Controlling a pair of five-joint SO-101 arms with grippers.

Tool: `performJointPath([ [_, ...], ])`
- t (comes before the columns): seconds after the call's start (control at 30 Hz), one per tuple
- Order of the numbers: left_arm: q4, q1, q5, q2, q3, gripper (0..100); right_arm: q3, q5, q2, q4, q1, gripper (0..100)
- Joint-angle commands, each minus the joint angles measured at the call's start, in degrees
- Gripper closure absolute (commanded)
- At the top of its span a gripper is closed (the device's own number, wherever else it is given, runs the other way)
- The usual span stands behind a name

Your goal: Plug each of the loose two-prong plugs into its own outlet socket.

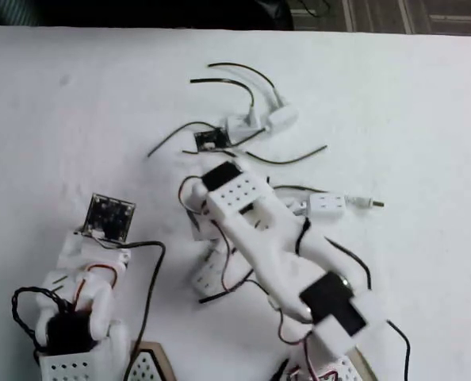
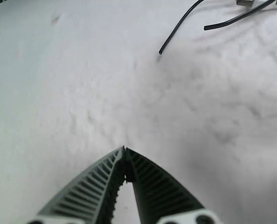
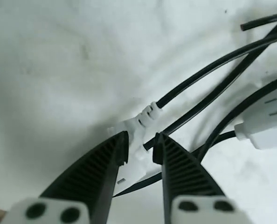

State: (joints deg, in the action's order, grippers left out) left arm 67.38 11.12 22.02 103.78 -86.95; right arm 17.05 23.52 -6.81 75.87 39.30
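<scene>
High view: across the white table [image 1: 426, 95], the right arm [image 1: 275, 246] lay stretched into a tangle of cords [image 1: 243, 75], and the left arm [image 1: 85, 294] sat well apart. The left gripper [image 2: 125, 161] was pinched shut on nothing. The right gripper [image 3: 139, 145] was partly open over a small white plug [image 3: 134, 128], its long axis running out past the fingertips along its cord. A likely socket [image 3: 266, 122] lay just beside, nearer this arm.

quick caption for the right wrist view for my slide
Right gripper partly open over a white plug among black cords, a white socket nearby.
</scene>
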Motion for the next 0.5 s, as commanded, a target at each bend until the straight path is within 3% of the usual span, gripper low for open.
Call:
performJointPath([
  [0.0,-0.97,0.48,0.70,0.57,0.35,98,-3.43,0.62,-1.89,0.57,0.75,91.1],
  [0.47,-0.79,0.48,0.70,0.57,0.35,98,-7.56,0.62,-10.86,0.48,0.84,91.0],
])
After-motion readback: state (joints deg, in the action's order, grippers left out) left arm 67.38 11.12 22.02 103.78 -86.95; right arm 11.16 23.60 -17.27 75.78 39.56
